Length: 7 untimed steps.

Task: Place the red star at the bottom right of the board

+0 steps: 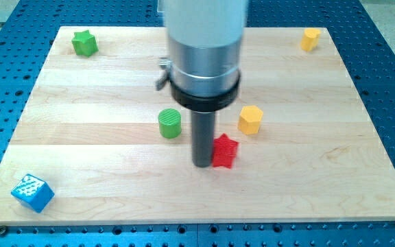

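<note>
The red star [225,151] lies near the middle of the wooden board [321,171], a little below centre. My tip [202,164] stands right against the star's left side, touching it. The rod hangs from a large grey cylinder that covers the board's upper middle.
A green cylinder [170,123] sits left of the rod. A yellow hexagonal block [250,119] sits up and right of the star. A green star [84,43] is at the top left, a small yellow block [310,39] at the top right, a blue cube [32,192] at the bottom left.
</note>
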### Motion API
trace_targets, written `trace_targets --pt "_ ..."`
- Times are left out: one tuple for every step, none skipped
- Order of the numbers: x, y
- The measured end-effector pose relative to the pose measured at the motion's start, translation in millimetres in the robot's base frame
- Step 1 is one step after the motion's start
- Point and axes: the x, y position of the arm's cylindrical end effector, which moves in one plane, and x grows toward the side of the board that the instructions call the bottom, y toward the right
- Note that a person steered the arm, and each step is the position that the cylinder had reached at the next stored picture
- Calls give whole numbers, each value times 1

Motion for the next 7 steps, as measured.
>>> trace_targets --pt "-1 53" --pt "-3 95" --pt "-6 148" --pt "-40 157" --pt "-59 151" --pt "-86 158" --pt "-40 180"
